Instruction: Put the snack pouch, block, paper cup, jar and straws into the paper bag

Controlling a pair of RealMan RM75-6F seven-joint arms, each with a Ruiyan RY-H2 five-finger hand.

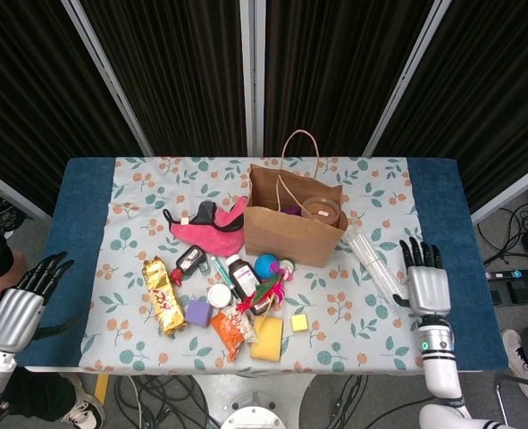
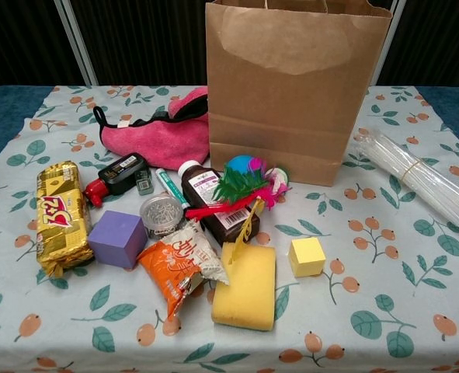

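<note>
Paper bag: upright mid-worktop, mouth open so we can drop things in.
Straws: lying just right of it, ungrasped.
Right hand: empty, fingers spread, beside them.
Left hand: empty, spread, off the worktop's edge.

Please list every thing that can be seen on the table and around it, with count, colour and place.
paper bag: 1, brown, upright at table's back centre
cup: 1, clear brownish, inside the bag
pink cloth: 1, pink, left of bag
straws: 1 bundle, clear, right of bag
gold snack pack: 1, gold, far left
purple block: 1, purple, beside gold pack
orange snack pouch: 1, orange, front centre
sponge: 1, yellow, front
yellow block: 1, yellow, right of sponge
brown bottle: 1, brown, centre
jar: 1, silver lid, centre
left hand: open, off table's left edge
right hand: open, right of straws
</note>
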